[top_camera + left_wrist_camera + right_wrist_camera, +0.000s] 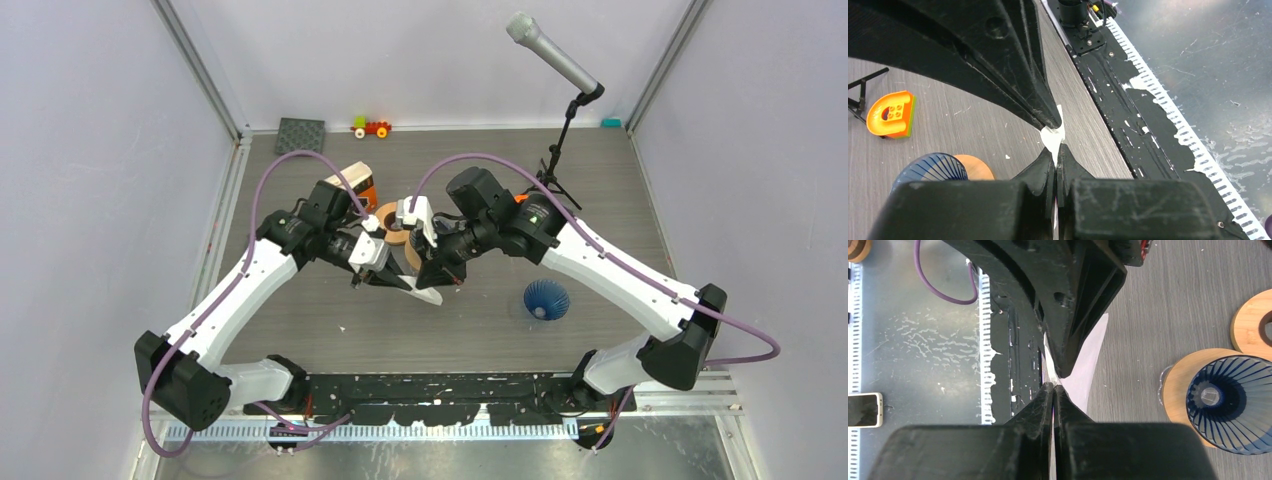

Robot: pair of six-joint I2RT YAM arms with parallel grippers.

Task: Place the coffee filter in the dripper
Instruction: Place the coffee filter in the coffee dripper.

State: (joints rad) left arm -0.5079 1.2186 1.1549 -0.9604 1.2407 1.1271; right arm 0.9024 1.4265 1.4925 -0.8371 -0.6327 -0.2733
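**Left claw** (1055, 152) and **right claw** (1053, 389): each is closed flat on the same coffee filter (1089, 360), the black tapered fingers meeting tip to tip. The filter is thin, matte white paper folded to a pointed wedge, and it lies to the left of the dripper (546, 299). The dripper is a dark blue, translucent, ribbed cone standing mouth-up on the grey wood-grain tabletop (620, 200). Both wrist views resolve its radial ribs, along with a pale round wooden disc (1178, 385) touching its outline. Only the top view shows the microphone (550, 50) behind the dripper.
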